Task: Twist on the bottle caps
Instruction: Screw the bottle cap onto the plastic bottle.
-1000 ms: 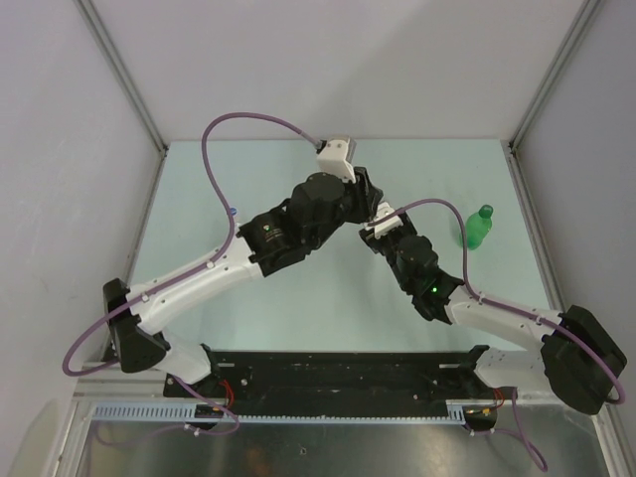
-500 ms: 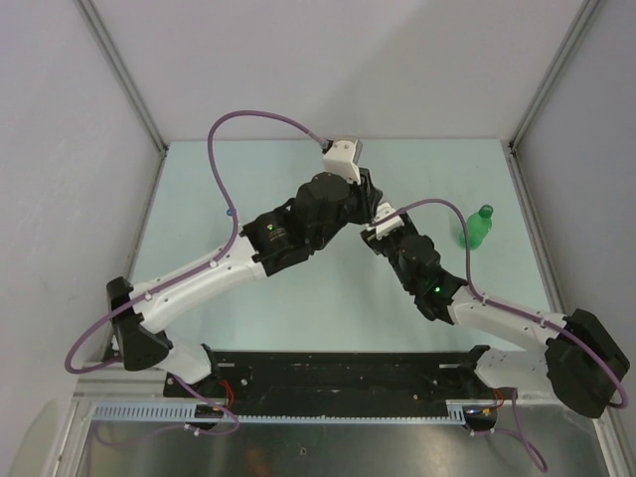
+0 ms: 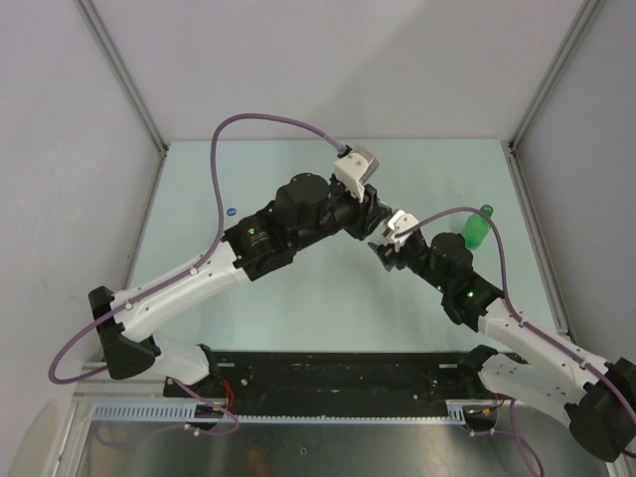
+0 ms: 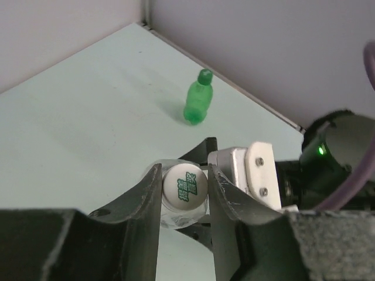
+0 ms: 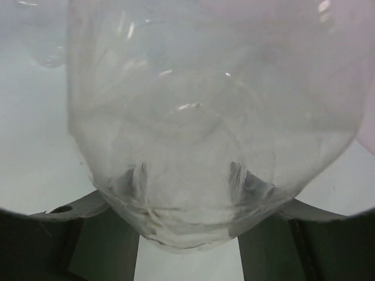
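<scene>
Enclosing the pale table (image 3: 189,199), grey walls (image 3: 328,60) stand near the green bottle (image 4: 198,98).

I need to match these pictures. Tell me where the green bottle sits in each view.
Top external: green bottle at the right side, crossed by the purple cable.
Left wrist: upper middle, upright on the table.
Right wrist: not in it; a clear bottle fills the view.
Shared landmark: the pale green table.

The cap (image 4: 184,186) sits atop a bottle (image 5: 193,117) mid-table; another bottle (image 3: 475,228) stands to its right.
</scene>
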Tool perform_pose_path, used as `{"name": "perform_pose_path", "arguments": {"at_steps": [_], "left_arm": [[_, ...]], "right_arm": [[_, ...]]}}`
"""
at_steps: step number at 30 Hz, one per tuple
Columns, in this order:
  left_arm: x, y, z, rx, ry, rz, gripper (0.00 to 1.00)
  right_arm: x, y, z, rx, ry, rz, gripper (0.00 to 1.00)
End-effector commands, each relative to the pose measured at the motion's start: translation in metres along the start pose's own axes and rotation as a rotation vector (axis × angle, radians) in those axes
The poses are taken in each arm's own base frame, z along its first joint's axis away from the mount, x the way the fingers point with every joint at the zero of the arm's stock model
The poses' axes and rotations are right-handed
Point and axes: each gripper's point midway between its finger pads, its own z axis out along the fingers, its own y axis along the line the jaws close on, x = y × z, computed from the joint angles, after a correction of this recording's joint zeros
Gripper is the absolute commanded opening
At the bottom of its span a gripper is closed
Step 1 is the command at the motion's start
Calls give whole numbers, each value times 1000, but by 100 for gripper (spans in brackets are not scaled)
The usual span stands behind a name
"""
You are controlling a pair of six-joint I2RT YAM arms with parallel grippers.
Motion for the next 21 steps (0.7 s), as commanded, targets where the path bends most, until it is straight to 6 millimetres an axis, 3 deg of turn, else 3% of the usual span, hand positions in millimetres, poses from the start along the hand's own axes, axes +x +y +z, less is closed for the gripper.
{"name": "perform_pose_path", "arguments": {"at_steps": [1, 12, 21], "left_arm": [[39, -49, -19, 338, 128, 147, 1], [76, -82, -58, 731, 159, 389, 0], [101, -87, -84, 968, 161, 475, 0]], "right_arm": [[-55, 22, -13, -188, -194, -23, 0], [-65, 50, -39, -376, -253, -65, 0], [-62, 87, -64, -609, -297, -139, 0]]}}
